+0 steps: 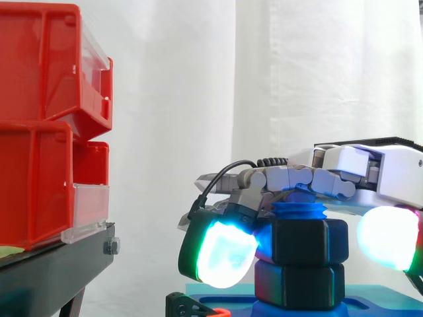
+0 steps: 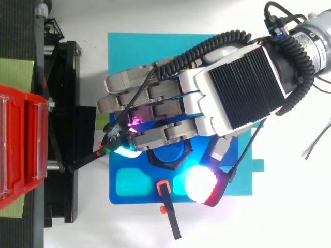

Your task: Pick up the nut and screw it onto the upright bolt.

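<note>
Both sides of the black nut are bracketed by glowing pads: a fingertip shining white and cyan with a green rim sits against its left face, and the thumb's white pad hangs just off its right face, though I can't tell whether that one actually touches. The fingers are curled down around the nut from above, closed in on it rather than spread. That nut sits on the upright blue bolt, whose threaded top pokes out just above it, right under the fingers. Below the nut is a second black hex block, the two stacked nearly flush. From above, the hand reaches in from the right, palm side down over the bolt. The bolt stands on a dark blue fixture plate lying on a lighter teal sheet, and a small orange-and-black clamp grips the plate's near edge. Off to the left, well apart from the hand, red bins are stacked on a black stand before the white curtain.
</note>
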